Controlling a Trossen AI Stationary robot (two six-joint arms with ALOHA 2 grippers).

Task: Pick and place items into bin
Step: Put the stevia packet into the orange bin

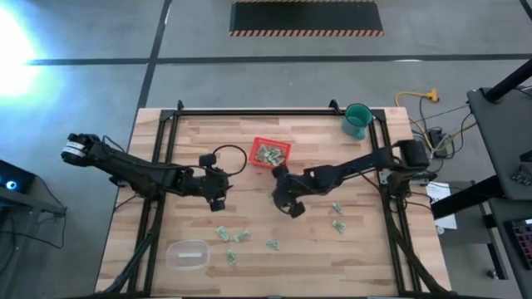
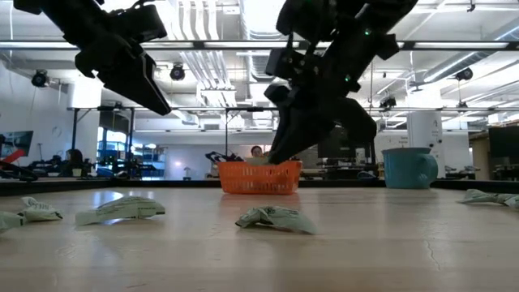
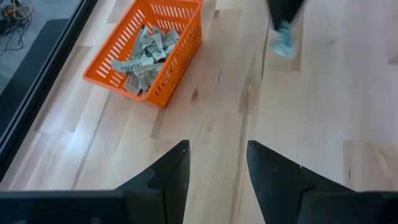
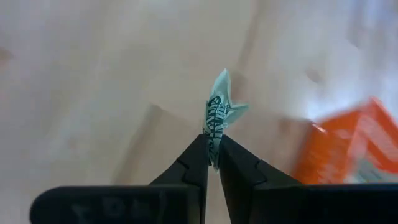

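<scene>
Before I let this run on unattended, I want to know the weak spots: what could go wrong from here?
The right gripper pinches its wrapper only by one end, so it could slip out before reaching the red bin. The bin has low walls and already holds a pile, so a drop from height may bounce out. The left gripper hangs open close by over the table, and the arms might crowd each other.

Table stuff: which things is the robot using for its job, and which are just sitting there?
Part of the job:
- red tray, with wrappers already in it
- wrapper pinched in the right gripper
- loose wrappers on the table

Just sitting there:
- teal cup
- clear container
- left gripper, open, empty
</scene>
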